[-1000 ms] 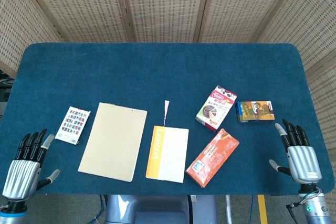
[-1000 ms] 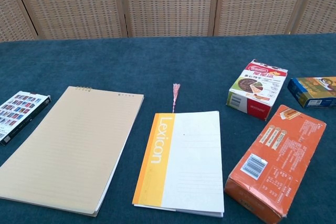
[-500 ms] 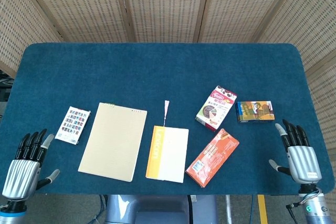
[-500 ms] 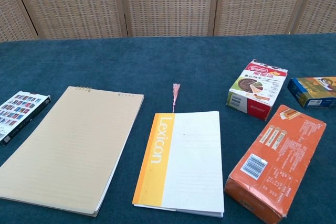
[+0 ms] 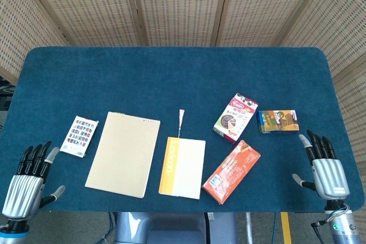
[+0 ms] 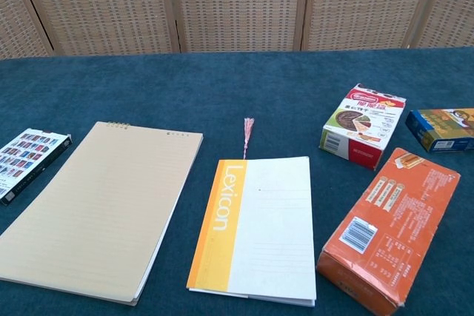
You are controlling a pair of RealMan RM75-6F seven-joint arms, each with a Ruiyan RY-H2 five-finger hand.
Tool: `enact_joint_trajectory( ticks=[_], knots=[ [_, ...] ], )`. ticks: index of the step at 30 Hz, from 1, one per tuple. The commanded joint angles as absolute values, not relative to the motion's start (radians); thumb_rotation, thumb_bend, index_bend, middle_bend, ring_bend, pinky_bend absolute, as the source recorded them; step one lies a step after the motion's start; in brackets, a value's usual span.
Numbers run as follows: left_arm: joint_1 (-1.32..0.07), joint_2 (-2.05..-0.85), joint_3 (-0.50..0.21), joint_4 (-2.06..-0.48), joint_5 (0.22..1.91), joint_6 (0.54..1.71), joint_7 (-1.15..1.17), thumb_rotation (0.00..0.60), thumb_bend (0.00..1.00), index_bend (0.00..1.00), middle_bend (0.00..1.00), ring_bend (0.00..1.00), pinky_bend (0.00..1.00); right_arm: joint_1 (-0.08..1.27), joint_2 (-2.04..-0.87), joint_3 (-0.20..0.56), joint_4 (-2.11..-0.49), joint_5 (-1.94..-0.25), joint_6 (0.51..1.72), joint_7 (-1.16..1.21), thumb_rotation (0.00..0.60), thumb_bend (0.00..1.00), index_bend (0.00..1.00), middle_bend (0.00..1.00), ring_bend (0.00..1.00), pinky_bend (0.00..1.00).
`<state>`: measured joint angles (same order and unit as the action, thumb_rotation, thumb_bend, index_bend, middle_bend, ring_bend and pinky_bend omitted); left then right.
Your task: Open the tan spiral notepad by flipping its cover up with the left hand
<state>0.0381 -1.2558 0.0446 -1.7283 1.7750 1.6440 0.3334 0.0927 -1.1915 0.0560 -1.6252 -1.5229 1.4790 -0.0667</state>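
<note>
Tan spiral notepad [image 5: 123,154] lies flat and closed on the blue counter [image 5: 171,78], left of centre, binding at its far edge, cover facing up. Just beside it on the right, a Lexicon notebook [image 5: 182,167] with an orange spine strip, a pink bookmark tassel [image 5: 181,119] trailing from its far end. Left of the notepad, apart from it, a small card box [image 5: 79,136] printed with rows of tiny pictures. To the right: an orange snack box [image 5: 231,171] lying at a slant, a red-and-white biscuit box [image 5: 235,117] beyond it, a blue box [image 5: 278,121] further right. Left robot hand [image 5: 26,184] at the near left corner, fingers straight and spread, holding nothing, well apart from the notepad. Right robot hand [image 5: 325,168] at the near right edge, likewise spread and empty. Woven screen panels [image 5: 183,4] behind.
</note>
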Motion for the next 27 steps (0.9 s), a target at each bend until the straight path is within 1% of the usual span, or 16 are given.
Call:
enact_joint_trajectory(
  ticks=[1, 7, 10, 12, 16, 22, 24, 27],
  knots=[
    [0.034, -1.251, 0.052, -1.734, 1.775, 1.629, 0.329, 0.600, 0.14, 0.00, 0.00, 0.00, 0.00, 0.093, -1.191, 0.057, -1.625, -1.518, 1.475, -0.064, 0.600, 0.00, 0.00, 0.00, 0.00, 0.00],
    [0.029, -1.262, 0.057, -1.726, 1.778, 1.612, 0.347, 0.600, 0.15, 0.00, 0.00, 0.00, 0.00, 0.094, -1.191, 0.056, -1.629, -1.516, 1.470, -0.062, 0.600, 0.00, 0.00, 0.00, 0.00, 0.00],
    [0.014, -1.296, 0.059, -1.695, 1.791, 1.590, 0.342, 0.600, 0.17, 0.00, 0.00, 0.00, 0.00, 0.094, -1.190, 0.057, -1.633, -1.510, 1.467, -0.055, 0.600, 0.00, 0.00, 0.00, 0.00, 0.00],
    [0.005, -1.319, 0.063, -1.671, 1.796, 1.571, 0.342, 0.600, 0.20, 0.00, 0.00, 0.00, 0.00, 0.094, -1.189, 0.058, -1.634, -1.506, 1.464, -0.051, 0.600, 0.00, 0.00, 0.00, 0.00, 0.00],
    [-0.011, -1.360, 0.073, -1.632, 1.801, 1.528, 0.360, 0.600, 0.23, 0.00, 0.00, 0.00, 0.00, 0.094, -1.187, 0.059, -1.637, -1.503, 1.462, -0.047, 0.600, 0.00, 0.00, 0.00, 0.00, 0.00],
    [-0.032, -1.426, 0.092, -1.588, 1.824, 1.470, 0.434, 0.600, 0.28, 0.00, 0.00, 0.00, 0.00, 0.095, -1.186, 0.059, -1.640, -1.496, 1.455, -0.041, 0.600, 0.00, 0.00, 0.00, 0.00, 0.00],
    [-0.036, -1.452, 0.102, -1.569, 1.832, 1.453, 0.459, 0.600, 0.33, 0.00, 0.00, 0.00, 0.00, 0.095, -1.185, 0.060, -1.641, -1.493, 1.454, -0.039, 0.600, 0.00, 0.00, 0.00, 0.00, 0.00],
    [-0.040, -1.485, 0.115, -1.542, 1.836, 1.430, 0.481, 0.600, 0.36, 0.00, 0.00, 0.00, 0.00, 0.095, -1.184, 0.061, -1.643, -1.491, 1.454, -0.036, 0.600, 0.00, 0.00, 0.00, 0.00, 0.00]
  ],
)
